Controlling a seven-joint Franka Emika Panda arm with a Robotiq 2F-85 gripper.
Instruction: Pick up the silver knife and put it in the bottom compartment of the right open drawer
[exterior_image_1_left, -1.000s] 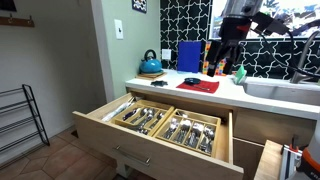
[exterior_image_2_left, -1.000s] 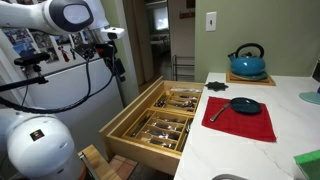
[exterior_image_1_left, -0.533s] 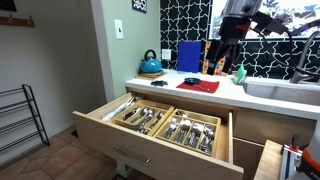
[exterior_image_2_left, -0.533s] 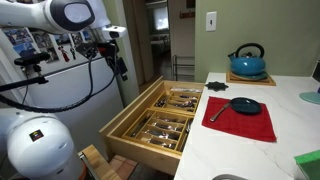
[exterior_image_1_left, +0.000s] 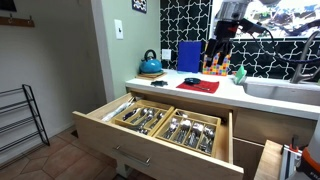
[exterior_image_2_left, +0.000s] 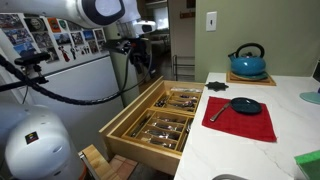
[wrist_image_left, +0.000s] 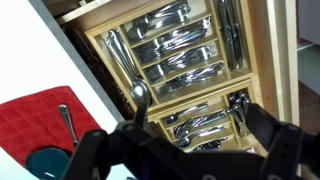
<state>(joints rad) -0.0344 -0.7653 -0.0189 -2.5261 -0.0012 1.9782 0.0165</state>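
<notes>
In an exterior view the gripper (exterior_image_1_left: 220, 50) hangs high, at 1 o'clock from the open drawer (exterior_image_1_left: 130, 138), probably to survey before a pick. In an exterior view the knife (exterior_image_2_left: 217, 111) lies on a red mat (exterior_image_2_left: 250, 125) on the white kitchen counter (exterior_image_2_left: 295, 120). Wrist view: pincer wide, empty; knife (wrist_image_left: 65, 122) at 8 o'clock; drawer trays are full.

The open drawer (exterior_image_1_left: 100, 132) is pale matt wood with a metal bar handle (exterior_image_1_left: 133, 156), and the cutlery (wrist_image_left: 180, 50) in it is bright polished metal. The surface (exterior_image_2_left: 295, 100) is smooth and white, the mat (exterior_image_2_left: 245, 122) red cloth, the kettle (exterior_image_2_left: 246, 62) glossy teal.
</notes>
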